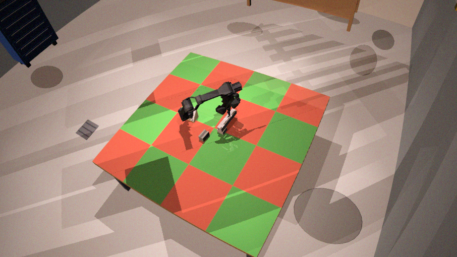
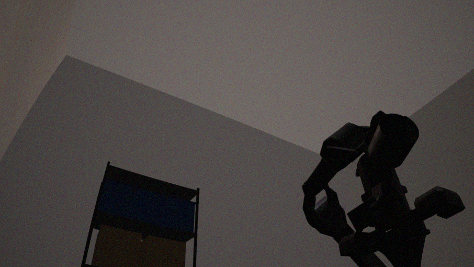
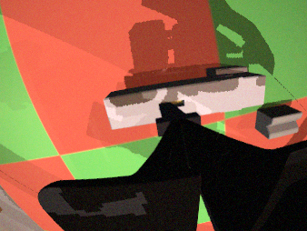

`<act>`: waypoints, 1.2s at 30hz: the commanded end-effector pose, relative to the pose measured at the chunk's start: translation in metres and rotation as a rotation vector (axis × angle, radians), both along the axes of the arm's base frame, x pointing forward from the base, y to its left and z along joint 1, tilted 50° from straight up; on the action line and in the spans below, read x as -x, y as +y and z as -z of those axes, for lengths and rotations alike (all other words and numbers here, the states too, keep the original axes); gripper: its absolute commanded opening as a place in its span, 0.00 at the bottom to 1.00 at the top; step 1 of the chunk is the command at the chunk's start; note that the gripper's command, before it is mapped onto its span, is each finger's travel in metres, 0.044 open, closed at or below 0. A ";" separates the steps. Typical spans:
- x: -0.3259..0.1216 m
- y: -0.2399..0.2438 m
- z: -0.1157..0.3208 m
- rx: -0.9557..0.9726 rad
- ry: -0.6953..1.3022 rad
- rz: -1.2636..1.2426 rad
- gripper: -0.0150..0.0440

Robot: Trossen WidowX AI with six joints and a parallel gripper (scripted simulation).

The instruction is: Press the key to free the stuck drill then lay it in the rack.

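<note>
My gripper (image 1: 229, 114) (image 3: 177, 125) is shut with nothing seen between its fingers. It points down at the side of a long white block (image 1: 225, 123) (image 3: 236, 93). In the wrist view a small dark part (image 3: 170, 109) shows between the fingertips and the white face, with a tiny yellowish spot above it. I cannot tell whether it is the key or the drill, or whether the tips touch it. A small grey grooved block (image 1: 204, 136) (image 3: 281, 125), which looks like the rack, stands apart beyond the long block's end. The drill cannot be made out surely.
The arm's white base (image 1: 193, 116) stands on the red and green checkered table (image 1: 275, 178). Shadows fall around the blocks. In the exterior view a dark shelf unit (image 2: 145, 237) stands at the wall, beside the dark arm (image 2: 394, 199); the tabletop is out of view there.
</note>
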State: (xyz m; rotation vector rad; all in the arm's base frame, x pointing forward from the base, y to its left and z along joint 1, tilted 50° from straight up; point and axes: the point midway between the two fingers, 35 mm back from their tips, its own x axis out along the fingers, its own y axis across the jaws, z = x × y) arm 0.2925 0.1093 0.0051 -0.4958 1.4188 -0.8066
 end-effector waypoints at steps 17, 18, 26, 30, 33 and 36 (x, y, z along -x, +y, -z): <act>0.008 -0.013 0.010 0.012 0.022 0.015 0.25; 0.008 -0.014 0.010 0.012 0.022 0.015 0.25; 0.009 -0.016 0.012 0.012 0.022 0.015 0.25; 0.009 -0.018 0.014 0.012 0.022 0.015 0.25; 0.009 -0.018 0.013 0.011 0.022 0.013 0.30; 0.005 -0.004 0.003 0.005 0.022 0.001 0.43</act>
